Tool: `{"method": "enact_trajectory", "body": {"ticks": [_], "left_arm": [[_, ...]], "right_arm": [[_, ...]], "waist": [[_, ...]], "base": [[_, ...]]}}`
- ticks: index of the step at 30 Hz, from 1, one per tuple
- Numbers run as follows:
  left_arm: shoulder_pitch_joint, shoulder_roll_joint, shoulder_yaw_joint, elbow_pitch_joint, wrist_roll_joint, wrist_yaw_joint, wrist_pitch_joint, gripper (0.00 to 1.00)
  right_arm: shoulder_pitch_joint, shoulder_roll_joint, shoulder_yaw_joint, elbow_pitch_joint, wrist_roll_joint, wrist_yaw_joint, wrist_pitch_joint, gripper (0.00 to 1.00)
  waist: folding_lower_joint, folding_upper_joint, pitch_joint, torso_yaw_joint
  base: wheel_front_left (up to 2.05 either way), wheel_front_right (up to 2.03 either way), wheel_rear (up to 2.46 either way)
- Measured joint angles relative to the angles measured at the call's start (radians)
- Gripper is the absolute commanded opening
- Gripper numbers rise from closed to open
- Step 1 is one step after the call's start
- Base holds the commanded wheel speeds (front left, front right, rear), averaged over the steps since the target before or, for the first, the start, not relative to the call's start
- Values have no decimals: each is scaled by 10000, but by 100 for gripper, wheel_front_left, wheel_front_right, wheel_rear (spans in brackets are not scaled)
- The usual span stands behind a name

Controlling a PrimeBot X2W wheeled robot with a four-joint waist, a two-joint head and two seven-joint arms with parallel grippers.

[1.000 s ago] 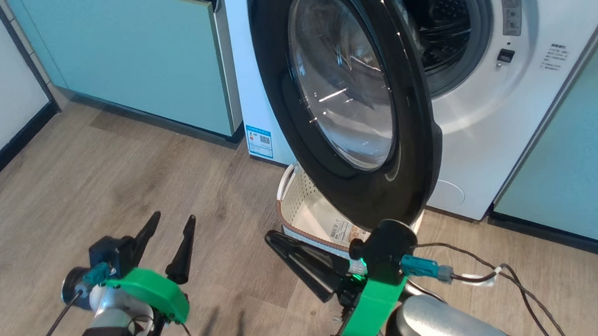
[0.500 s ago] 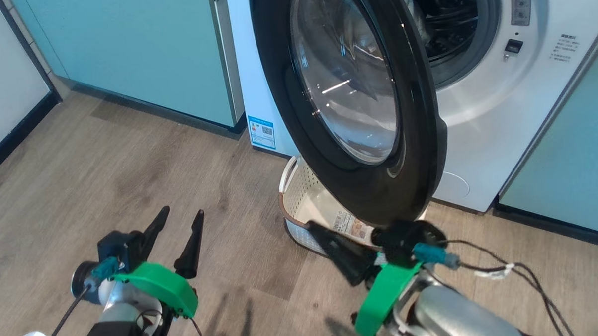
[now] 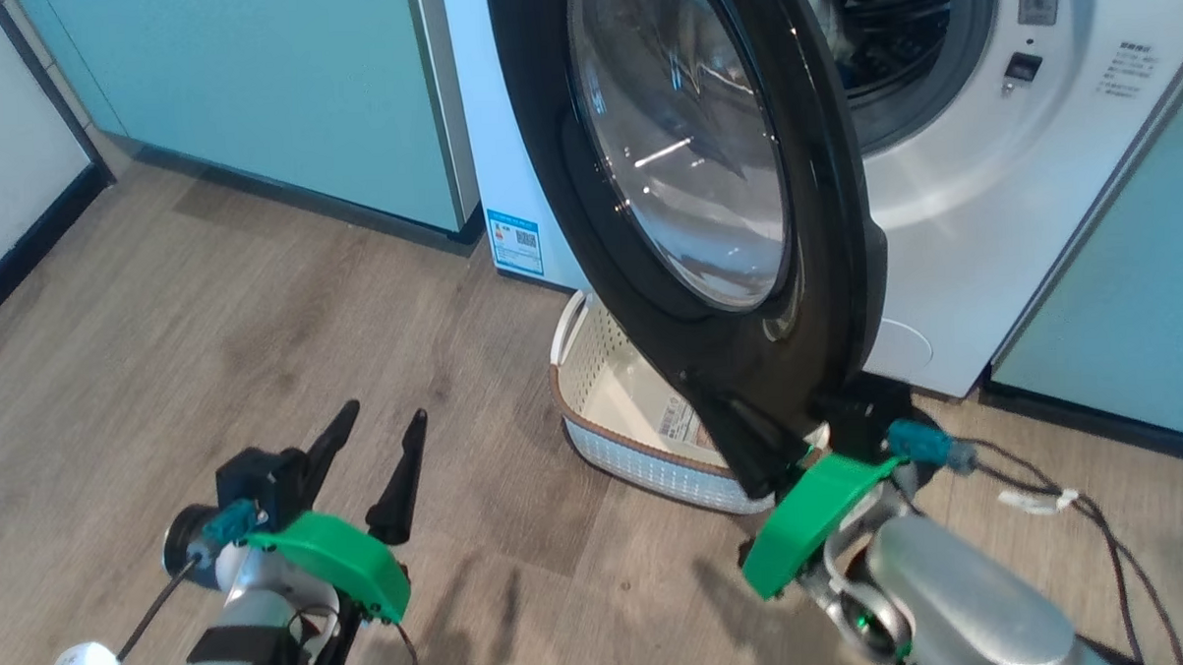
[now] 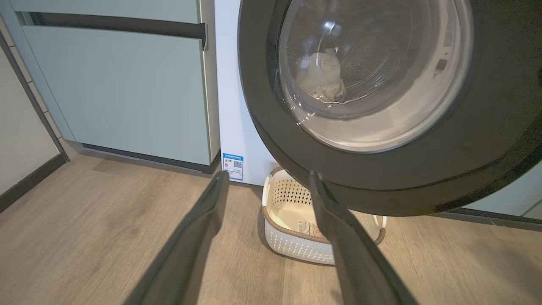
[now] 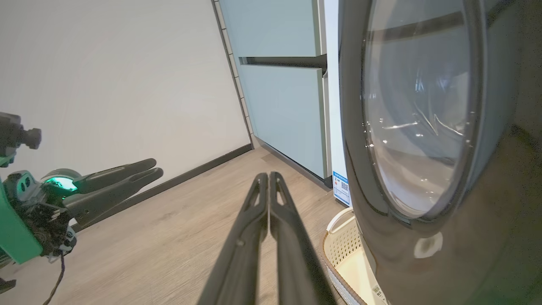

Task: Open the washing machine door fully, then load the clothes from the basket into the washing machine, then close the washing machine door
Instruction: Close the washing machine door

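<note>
The washing machine (image 3: 951, 212) is white, and its glossy black door (image 3: 830, 265) stands partly open, swung out over the basket (image 3: 655, 466). The cream basket sits on the floor under the door and holds just its label sticker. Pale clothes (image 4: 319, 76) lie in the drum, seen through the door glass (image 4: 372, 72). My right gripper (image 3: 697, 388) is shut on nothing; its fingers lie against the outer face of the door's lower rim, though contact cannot be told. In the right wrist view the right gripper (image 5: 268, 174) points past the door (image 5: 499, 212). My left gripper (image 3: 386, 413) hangs open over the floor, left of the basket (image 4: 296, 248).
Pale green cabinets flank the machine on the left (image 3: 298, 106) and right (image 3: 1132, 304). A white wall with a black baseboard (image 3: 18, 264) runs along the far left. A dark cable (image 3: 1050, 499) trails from my right wrist over the wooden floor (image 3: 207, 316).
My right gripper, still shut, has swung right and forward from in front of the basket to the door's lower rim. The head camera has shifted a little. The left gripper stays open.
</note>
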Motion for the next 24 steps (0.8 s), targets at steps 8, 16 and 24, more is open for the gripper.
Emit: {"method": "enact_trajectory", "body": {"ticks": [8,16,24], "left_arm": [[-282,-54,-77,-2,0,0,0,100],[-504,-113,-194,-2,0,0,0,100],[-513,-111,-245,4,0,0,0,100]], "right_arm": [[-662,19,-675,512,69,0,0,0],[-898,21,-1549,884,201,0,0,0],[-957,29,-2203,970,514,0,0,0]], "waist": [[1,0,353,-13],[1,0,663,-19],[-1,0,691,-184]], "base": [[0,0,0],[0,0,0],[0,0,0]]}}
